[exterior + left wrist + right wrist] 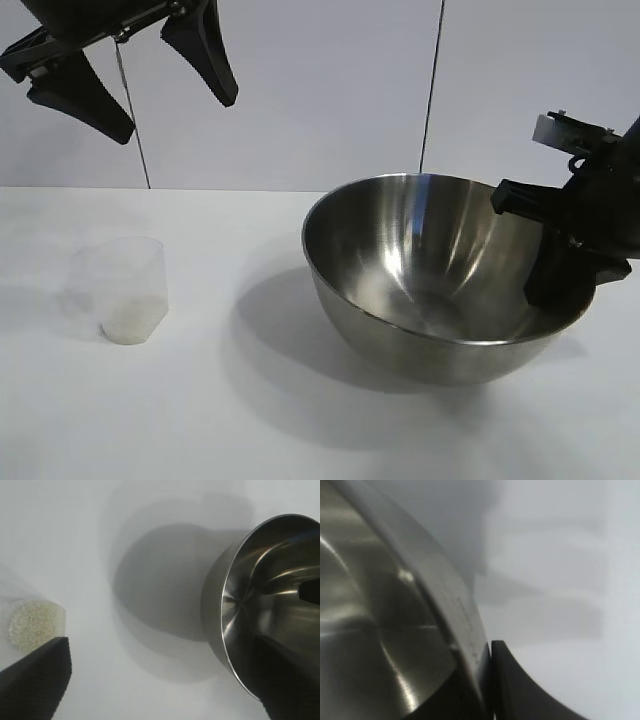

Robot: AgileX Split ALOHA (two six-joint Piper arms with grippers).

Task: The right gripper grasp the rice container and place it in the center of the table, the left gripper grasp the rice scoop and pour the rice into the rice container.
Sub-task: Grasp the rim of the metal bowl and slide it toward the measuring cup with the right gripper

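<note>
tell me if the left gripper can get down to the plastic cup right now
Probably yes. The left gripper hangs open above the plastic cup, with only bare table around it. The steel bowl sits well off to the side, pinched at its rim by the right gripper.

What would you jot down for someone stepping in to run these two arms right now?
Right gripper: shut on the rim of the rice container, one finger inside, one outside, at the bowl's right side.
Left gripper: open, hanging high above the table's left side, holding nothing.
Rice scoop: upright on the table left of the bowl, with rice in its bottom.
Done: bowl gripped.
Left: set the bowl at the table's center, then pick up the scoop and pour; the bowl looks empty.
</note>
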